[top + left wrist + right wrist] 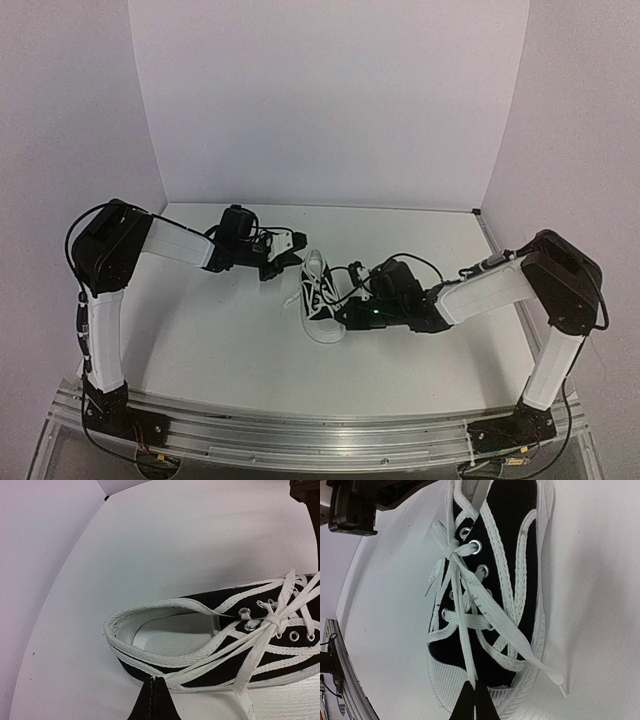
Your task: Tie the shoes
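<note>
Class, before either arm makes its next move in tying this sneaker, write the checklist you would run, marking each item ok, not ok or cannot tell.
1. Sneaker stands upright on its sole: ok.
2. First knot sits at the top eyelets: ok.
3. Bow loops formed: not ok, none visible.
4. Right jaws shut on a lace strand that runs straight into them: ok.
5. Left jaws shut beside the heel; gripping a strand: cannot tell.
</note>
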Controlling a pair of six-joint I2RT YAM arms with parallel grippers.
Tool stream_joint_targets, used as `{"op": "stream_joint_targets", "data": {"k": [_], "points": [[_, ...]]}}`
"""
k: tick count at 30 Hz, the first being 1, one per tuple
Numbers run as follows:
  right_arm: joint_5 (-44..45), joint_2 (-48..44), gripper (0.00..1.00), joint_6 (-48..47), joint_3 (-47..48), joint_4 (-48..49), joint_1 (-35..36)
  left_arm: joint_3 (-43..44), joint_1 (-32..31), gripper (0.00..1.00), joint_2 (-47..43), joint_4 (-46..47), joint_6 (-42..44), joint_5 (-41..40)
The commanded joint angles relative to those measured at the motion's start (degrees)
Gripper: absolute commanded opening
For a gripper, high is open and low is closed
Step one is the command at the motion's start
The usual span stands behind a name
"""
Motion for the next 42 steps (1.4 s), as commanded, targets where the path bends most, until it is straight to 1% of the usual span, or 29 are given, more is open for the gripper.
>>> {"op": "stream_joint_targets", "data": {"k": [1,6,8,13,15,17,22,23,25,26,27,29,30,31,32,35,37,39,42], "points": [[-1.7,1.3,0.0,0.6,-0.8,-3.6,1.9,2.1,1.7,0.0,-2.6,1.5,0.3,-2.5],[-1.6,0.3,0.0,-0.8,0.5,-3.6,2.1,1.1,1.7,0.0,-3.4,1.8,1.1,-1.4],[-1.5,-0.7,0.1,-2.2,1.1,-3.6,2.0,0.2,1.7,0.0,-4.2,2.2,0.3,0.1],[-1.1,-3.5,0.32,-4.6,2.6,-4.2,1.7,-2.6,1.4,0.0,-7.8,2.5,-2.8,5.0],[-0.2,-5.0,0.36,-5.2,2.9,-4.5,1.4,-3.0,0.9,0.0,-9.0,-0.1,-3.6,5.4],[0.9,-6.9,0.39,-6.0,2.7,-4.9,0.8,-3.6,0.7,0.01,-9.8,-3.6,-4.5,6.2],[2.9,-13.7,0.46,-7.6,2.7,-8.1,-3.9,-5.8,0.7,0.05,-12.0,-5.6,-7.8,6.2],[3.0,-15.1,0.47,-7.6,2.8,-9.1,-5.4,-6.0,0.7,0.1,-12.2,-6.0,-8.5,5.8],[3.4,-17.3,0.5,-7.6,3.7,-12.5,-8.6,-6.6,0.7,0.24,-12.7,-6.3,-9.8,4.4],[3.8,-18.0,0.51,-8.0,4.6,-14.5,-10.6,-7.0,0.7,0.35,-13.1,-6.4,-10.3,3.9],[4.1,-18.6,0.53,-8.5,5.8,-16.6,-12.3,-7.5,0.7,0.47,-13.5,-6.7,-10.5,3.5],[4.1,-19.1,0.57,-9.8,7.8,-19.6,-15.3,-8.6,0.7,0.88,-14.8,-7.8,-11.1,2.7],[4.1,-19.3,0.6,-10.3,8.8,-21.3,-16.5,-9.1,0.7,0.97,-15.7,-8.3,-11.4,2.1],[4.1,-19.3,0.62,-10.8,10.0,-23.3,-17.8,-9.5,0.7,0.99,-16.7,-8.7,-11.9,1.3],[4.1,-19.3,0.64,-11.1,11.4,-25.6,-19.5,-9.8,0.8,1.0,-17.8,-8.8,-13.4,0.0],[4.1,-19.6,0.66,-11.7,14.3,-30.3,-25.6,-10.0,2.1,1.0,-22.9,-9.5,-20.4,-6.0],[3.2,-20.2,0.67,-11.1,14.9,-31.5,-30.8,-10.1,3.2,1.0,-26.0,-11.5,-24.6,-9.6],[1.2,-20.6,0.71,-10.4,15.5,-32.6,-36.6,-11.0,3.8,1.0,-29.8,-13.3,-27.0,-12.4],[-2.1,-20.9,0.73,-10.0,16.2,-34.2,-42.0,-13.4,4.3,1.0,-35.0,-16.5,-30.5,-16.0]]}}
